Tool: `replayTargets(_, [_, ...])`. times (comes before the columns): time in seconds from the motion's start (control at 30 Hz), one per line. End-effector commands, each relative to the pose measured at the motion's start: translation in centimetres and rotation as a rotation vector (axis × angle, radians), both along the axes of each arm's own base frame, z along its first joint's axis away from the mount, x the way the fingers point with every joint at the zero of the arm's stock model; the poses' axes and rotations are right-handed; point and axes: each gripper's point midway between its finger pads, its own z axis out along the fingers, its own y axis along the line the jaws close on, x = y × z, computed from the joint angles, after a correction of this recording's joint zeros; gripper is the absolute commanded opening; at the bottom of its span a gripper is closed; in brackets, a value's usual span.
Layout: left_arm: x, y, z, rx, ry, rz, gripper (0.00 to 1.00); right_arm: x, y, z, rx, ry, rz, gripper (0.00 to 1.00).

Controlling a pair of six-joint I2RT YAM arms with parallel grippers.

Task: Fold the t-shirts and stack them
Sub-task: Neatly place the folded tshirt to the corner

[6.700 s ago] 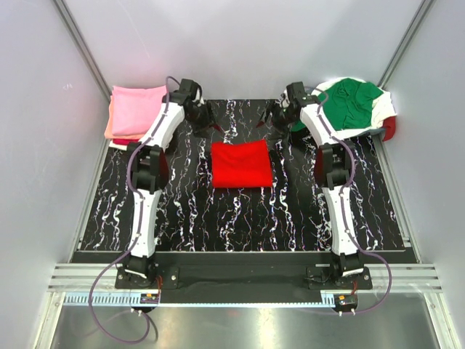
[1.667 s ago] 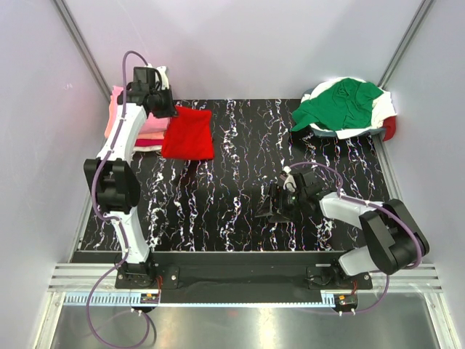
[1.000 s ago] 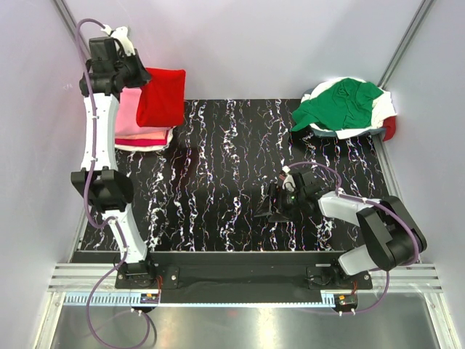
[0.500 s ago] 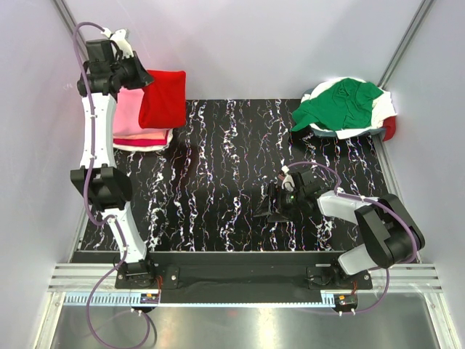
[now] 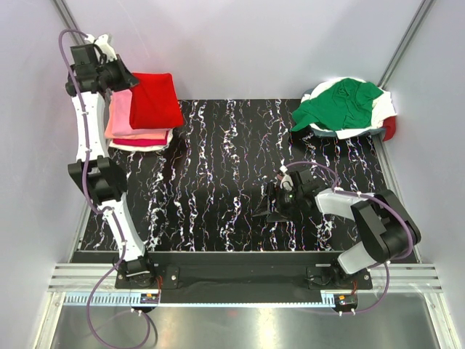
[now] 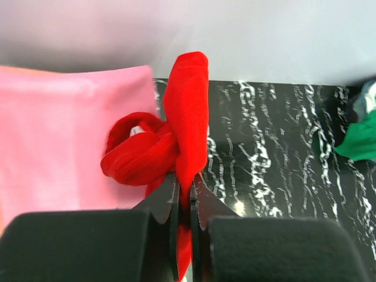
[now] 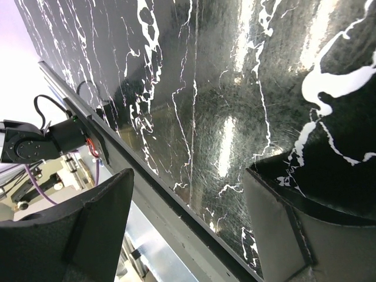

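Overhead and close left wrist share red shirt (image 5: 155, 102).

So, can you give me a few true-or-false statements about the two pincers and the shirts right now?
1. The left pincer is shut on the bright red shirt. True.
2. The right pincer holds the green shirt. False: it is open and empty, low over the table.
3. The pink shirt lies folded at the table's far left. True.
4. The green shirt lies folded flat mid-table. False: it lies crumpled at the far right.
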Motion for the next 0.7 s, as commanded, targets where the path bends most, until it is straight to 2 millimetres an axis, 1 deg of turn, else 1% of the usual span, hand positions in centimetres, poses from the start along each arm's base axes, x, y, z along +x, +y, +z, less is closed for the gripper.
replayTargets(0.0, [0.9,1.3,3.9,0.0,-0.139,-0.015,0.0,1.3,0.9,1.3,0.043,-0.048,0.02,0.82])
replayTargets(0.07, [1.3,2.1,3.8,-0.007,-0.146,-0.005,0.0,1.4,0.9,1.2,0.043,-0.044,0.023,0.82])
replayTargets(0.1, [1.7,2.4,3.2,-0.009,-0.14,-0.002,0.0,1.3,0.9,1.1,0.044,-0.041,0.027,0.82])
replayTargets(0.13, [2.0,2.6,3.3,-0.007,-0.153,0.003,0.0,1.4,0.9,1.1,0.044,-0.041,0.024,0.82])
replayTargets(0.2, [2.7,3.3,2.4,-0.006,-0.15,0.024,0.0,1.4,0.9,1.2,0.046,-0.04,0.023,0.82])
replayTargets(0.23, [3.2,3.9,2.8,0.003,-0.177,0.049,0.0,1.3,1.0,1.1,0.045,-0.037,0.026,0.82])
replayTargets(0.27, [3.5,4.3,1.9,0.002,-0.168,0.062,0.0,1.4,1.0,1.1,0.044,-0.038,0.023,0.82])
replayTargets(0.3, [3.9,4.6,1.7,0.006,-0.175,0.074,0.0,1.4,1.0,1.1,0.044,-0.039,0.023,0.82])
replayTargets(0.33, [4.4,5.5,1.9,0.025,-0.198,0.105,0.0,1.4,1.0,1.1,0.044,-0.036,0.023,0.82])
replayTargets(0.37, [4.7,6.0,1.5,0.031,-0.197,0.121,0.0,1.4,1.0,1.0,0.043,-0.034,0.024,0.82])
replayTargets(0.4, [5.1,6.4,1.7,0.041,-0.217,0.136,0.0,1.4,1.0,1.1,0.044,-0.035,0.024,0.82])
replayTargets(0.47, [5.8,7.9,0.8,0.054,-0.216,0.184,0.0,1.5,1.0,1.0,0.043,-0.033,0.024,0.82])
replayTargets(0.53, [6.5,9.0,0.7,0.067,-0.234,0.226,0.0,1.5,1.1,1.0,0.044,-0.031,0.024,0.82])
replayTargets(0.57, [6.9,9.5,0.0,0.068,-0.229,0.24,0.0,1.4,1.0,0.9,0.042,-0.026,0.023,0.82])
replayTargets(0.63, [7.5,10.5,0.0,0.084,-0.252,0.272,0.0,1.5,1.1,0.9,0.042,-0.028,0.022,0.82])
replayTargets(0.67, [7.9,11.0,-0.7,0.087,-0.249,0.289,0.0,1.5,1.1,0.9,0.042,-0.028,0.022,0.82])
